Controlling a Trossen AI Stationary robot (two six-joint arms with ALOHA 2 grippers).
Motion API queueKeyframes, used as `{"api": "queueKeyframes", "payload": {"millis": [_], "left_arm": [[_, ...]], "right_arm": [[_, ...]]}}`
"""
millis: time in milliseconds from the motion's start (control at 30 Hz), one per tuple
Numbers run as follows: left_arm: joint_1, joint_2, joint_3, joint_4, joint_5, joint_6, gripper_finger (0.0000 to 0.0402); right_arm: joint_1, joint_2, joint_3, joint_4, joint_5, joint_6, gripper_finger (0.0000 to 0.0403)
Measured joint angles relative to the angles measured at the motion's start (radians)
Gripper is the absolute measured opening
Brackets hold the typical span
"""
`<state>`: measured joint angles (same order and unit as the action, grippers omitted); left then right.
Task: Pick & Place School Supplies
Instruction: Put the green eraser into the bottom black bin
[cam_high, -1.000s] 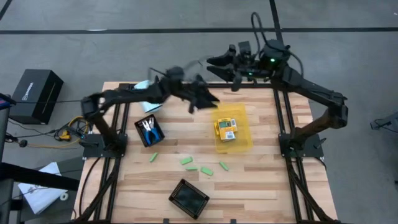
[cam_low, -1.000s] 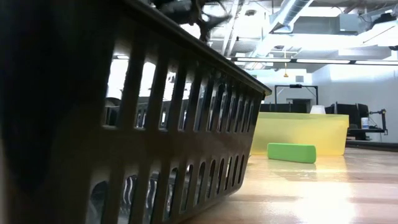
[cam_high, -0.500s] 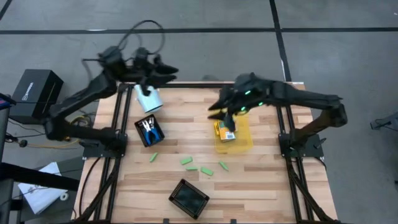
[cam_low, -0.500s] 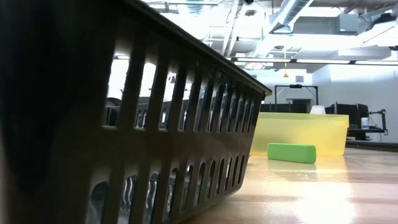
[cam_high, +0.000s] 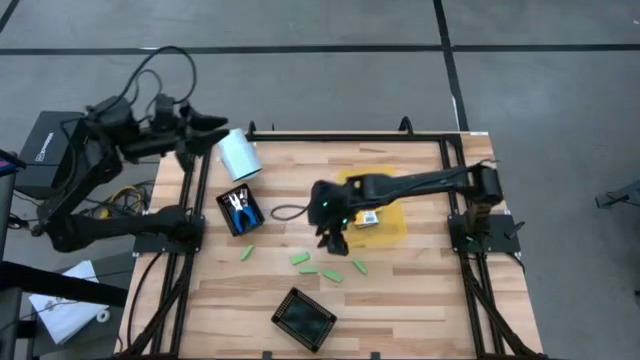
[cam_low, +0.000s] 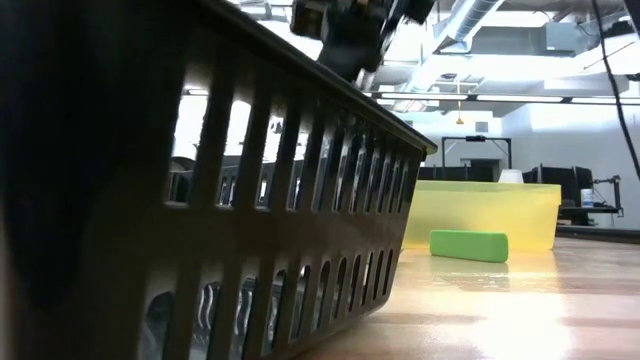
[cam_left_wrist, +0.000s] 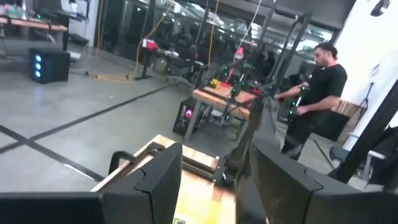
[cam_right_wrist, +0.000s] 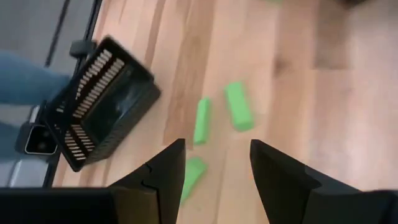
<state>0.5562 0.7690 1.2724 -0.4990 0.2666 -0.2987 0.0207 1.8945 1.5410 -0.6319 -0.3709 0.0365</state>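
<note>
Several light-green oblong pieces (cam_high: 310, 266) lie flat on the wooden table near its middle front; three of them show in the right wrist view (cam_right_wrist: 238, 106). My right gripper (cam_high: 333, 242) hangs open just above and behind them, slanting down, nothing between its fingers (cam_right_wrist: 217, 171). Yellow-orange packs (cam_high: 365, 214) lie in the yellow translucent bin (cam_high: 392, 228). Blue-handled scissor-like tools (cam_high: 239, 208) lie in a small black tray (cam_high: 228, 222). My left gripper (cam_high: 220, 124) is open, raised beyond the table's far left corner, pointing level (cam_left_wrist: 214, 180).
A pale white-blue cylinder (cam_high: 238, 155) lies at the far left, close to my left gripper. A slotted black tray (cam_high: 303, 318) sits at the near edge (cam_right_wrist: 99, 102) and fills the low view's left (cam_low: 200, 220). A person (cam_left_wrist: 320, 93) stands far off in the room.
My left arm has drawn back from over the table's middle toward the far left corner, risen and turned level. My right arm has swung from beyond the far edge across the yellow bin and come down toward the green pieces, tipping its gripper downward.
</note>
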Motion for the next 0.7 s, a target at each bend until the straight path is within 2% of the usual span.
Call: {"api": "queueKeyframes", "payload": {"millis": [200, 400, 700], "left_arm": [[-0.013, -0.043, 0.0, -0.09, -0.034, -0.02, 0.0184], [-0.014, -0.038, -0.006, -0.148, -0.034, -0.02, 0.0184], [-0.03, -0.041, -0.147, -0.144, -0.031, -0.048, 0.0184]], "right_arm": [[0.041, 0.107, 0.0, 0.059, -0.021, 0.002, 0.0171], [0.058, 0.157, 0.0, 0.146, -0.024, 0.047, 0.0171], [0.065, 0.217, -0.008, 0.217, -0.025, 0.093, 0.0171]]}}
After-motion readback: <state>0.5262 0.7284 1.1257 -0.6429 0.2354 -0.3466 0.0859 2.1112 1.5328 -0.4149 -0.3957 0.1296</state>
